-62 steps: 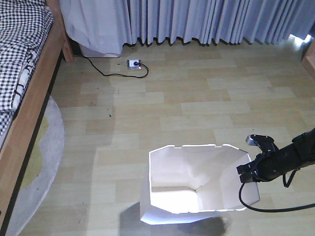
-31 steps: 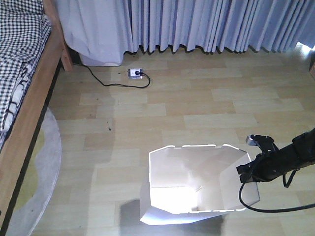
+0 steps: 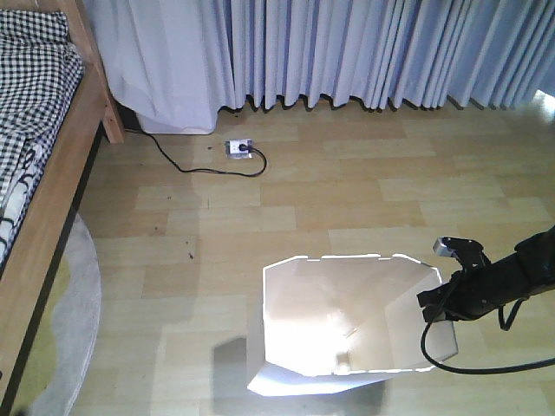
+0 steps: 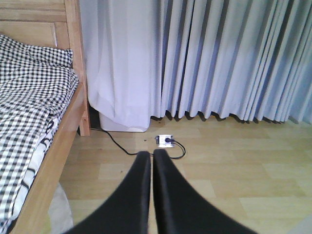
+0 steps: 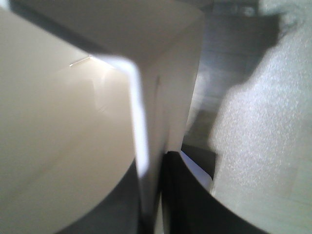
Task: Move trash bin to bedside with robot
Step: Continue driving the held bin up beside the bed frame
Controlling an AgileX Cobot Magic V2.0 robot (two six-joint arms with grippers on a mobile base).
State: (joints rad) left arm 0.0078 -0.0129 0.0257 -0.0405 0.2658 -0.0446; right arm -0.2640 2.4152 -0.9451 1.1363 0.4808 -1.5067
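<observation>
Trash bin (image 3: 308,299): white thin-walled plastic, angular many-sided rim, cream smooth interior tapering to a narrower base, held up off pale wood-plank floor (image 3: 364,199) with a bright glare patch low on its inner wall. Right gripper (image 3: 439,305): matte black, jaws closed over the bin's right-hand rim, 1 finger inside and 1 outside the wall; in the right wrist view the thin white wall edge (image 5: 141,146) ran straight down between the 2 dark fingers of the right gripper (image 5: 148,214), so the rest of the bin lay to the left of those jaws. The right arm entered from the right edge of the front view, roughly level, dipping slightly toward the rim, with a black cable (image 3: 460,364) looped below it. Left gripper (image 4: 151,163): 2 smooth black fingers pressed together, only a hairline slit between them, holding nothing, pointing forward over the floor. Ahead of the left jaws lay a white power strip (image 4: 165,140) with a black cord, beyond it pleated grey-lilac curtains (image 4: 219,58). The bed (image 4: 39,117), light brown wooden frame, black-and-white small-check bedding, stood left of both pairs of jaws, well apart from the bin. A pale round rug (image 3: 74,329) showed beside the bed frame.
</observation>
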